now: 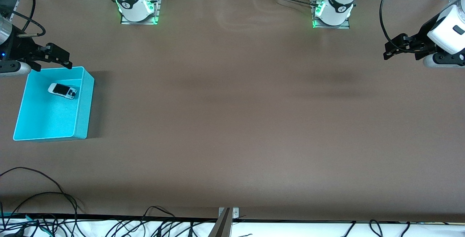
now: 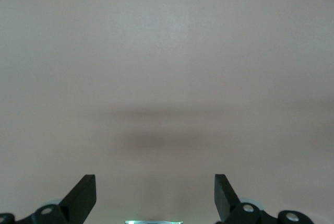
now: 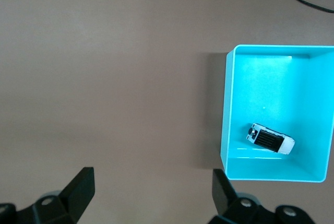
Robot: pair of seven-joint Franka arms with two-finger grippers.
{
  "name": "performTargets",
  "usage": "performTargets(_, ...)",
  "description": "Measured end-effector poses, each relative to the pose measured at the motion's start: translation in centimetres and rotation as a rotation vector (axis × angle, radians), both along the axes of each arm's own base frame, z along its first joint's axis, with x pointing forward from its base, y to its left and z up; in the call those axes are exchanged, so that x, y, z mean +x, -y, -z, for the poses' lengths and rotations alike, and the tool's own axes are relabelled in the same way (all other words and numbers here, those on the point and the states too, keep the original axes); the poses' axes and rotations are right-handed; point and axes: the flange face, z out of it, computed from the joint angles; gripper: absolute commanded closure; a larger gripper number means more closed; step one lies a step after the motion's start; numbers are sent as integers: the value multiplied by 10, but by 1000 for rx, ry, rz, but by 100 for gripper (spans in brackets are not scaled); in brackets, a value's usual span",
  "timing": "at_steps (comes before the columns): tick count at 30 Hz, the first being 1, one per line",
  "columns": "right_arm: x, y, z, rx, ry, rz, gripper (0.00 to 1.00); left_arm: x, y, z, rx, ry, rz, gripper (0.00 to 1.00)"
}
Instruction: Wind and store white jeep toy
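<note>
Brown table (image 1: 232, 120): one turquoise bin (image 1: 83, 102), one white jeep toy (image 1: 62, 91) inside. Both end effectors released: right end effector (image 1: 54, 58) above bin edge, left end effector (image 1: 396, 49) waiting.

Both arms hang raised, left pincer (image 1: 387, 53) and right pincer (image 1: 67, 61) spread apart.

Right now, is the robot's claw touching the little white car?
Apart. The right wrist view shows the right gripper open over bare table, while the white jeep toy lies alone inside the turquoise bin.

The white jeep toy (image 1: 62, 91) lies in the turquoise bin (image 1: 83, 102), black roof showing.
</note>
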Motion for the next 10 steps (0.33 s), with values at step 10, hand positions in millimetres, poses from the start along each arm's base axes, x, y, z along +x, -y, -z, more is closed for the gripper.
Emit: performTargets(10,0,3,1,0,-2,6,0,0,0,1,0,-3,0,0)
